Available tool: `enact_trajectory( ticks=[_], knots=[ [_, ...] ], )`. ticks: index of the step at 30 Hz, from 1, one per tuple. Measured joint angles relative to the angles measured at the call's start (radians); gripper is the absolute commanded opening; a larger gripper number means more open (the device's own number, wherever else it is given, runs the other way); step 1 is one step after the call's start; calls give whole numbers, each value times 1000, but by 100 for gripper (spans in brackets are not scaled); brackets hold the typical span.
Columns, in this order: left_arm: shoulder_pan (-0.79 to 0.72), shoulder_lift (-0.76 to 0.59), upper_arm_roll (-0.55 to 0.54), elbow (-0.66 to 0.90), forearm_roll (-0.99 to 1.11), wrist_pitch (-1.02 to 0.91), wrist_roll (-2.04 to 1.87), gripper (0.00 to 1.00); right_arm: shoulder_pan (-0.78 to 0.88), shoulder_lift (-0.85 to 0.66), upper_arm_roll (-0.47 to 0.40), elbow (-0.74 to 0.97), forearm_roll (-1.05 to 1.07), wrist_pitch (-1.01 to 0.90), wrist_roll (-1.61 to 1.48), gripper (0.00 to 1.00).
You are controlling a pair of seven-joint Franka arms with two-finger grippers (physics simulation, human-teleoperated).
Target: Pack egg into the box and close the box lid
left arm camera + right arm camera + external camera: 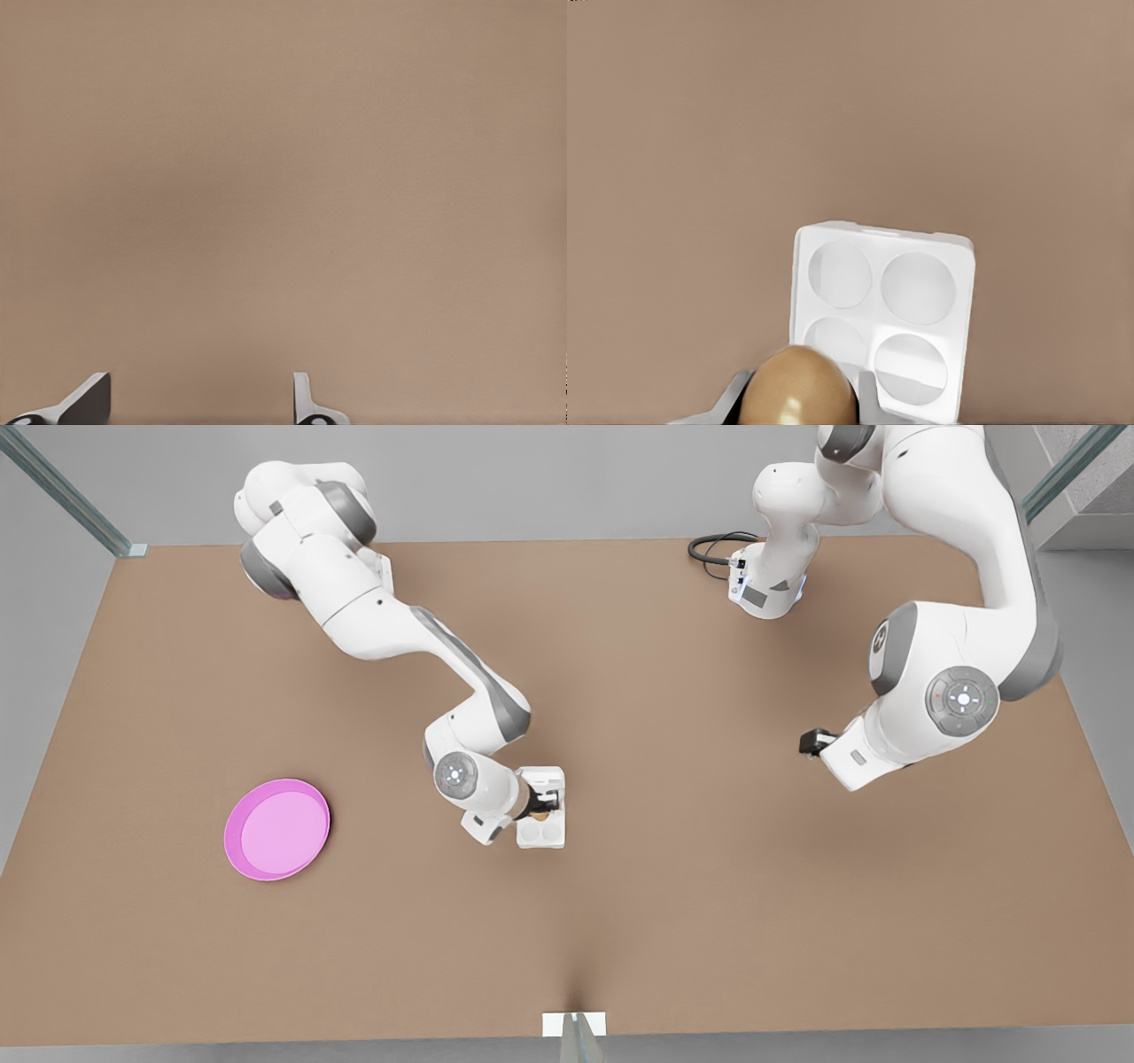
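Over box (881,314) | right claw (799,394) grips egg (799,390) | left claw (199,398) wide, waiting

I've got a tan-brown egg (799,387) with a pale glossy highlight between my right gripper (799,398)'s grey fingers (868,394); at its 1 o'clock in the right wrist view, the box (881,314) is plain white, its four round cups shaded pale grey; the table (709,886) is flat light brown, unpatterned; my left gripper (199,403) shows grey fingers tipped with black over that same brown; in the front view, a pink plate (276,829) with a lighter pink centre lies at the box's 9 o'clock; my arms are white with grey joints.
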Motion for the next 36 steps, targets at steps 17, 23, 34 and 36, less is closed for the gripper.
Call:
enact_trajectory(
  ticks=[17,23,34,36],
  knots=[
    [-670,132,-4,67,-92,-119,-211,21,-307,-525,-239,-143,-139,-193,-102,100],
    [-791,311,4,78,-210,4,-486,21,-346,-567,-264,-45,-149,-480,-158,100],
    [-720,505,7,78,-90,542,-813,21,-355,-498,-265,-27,-144,-646,-221,100],
    [-706,517,7,78,-81,610,-851,21,-366,-490,-265,-32,-123,-675,-229,100]
  ],
)
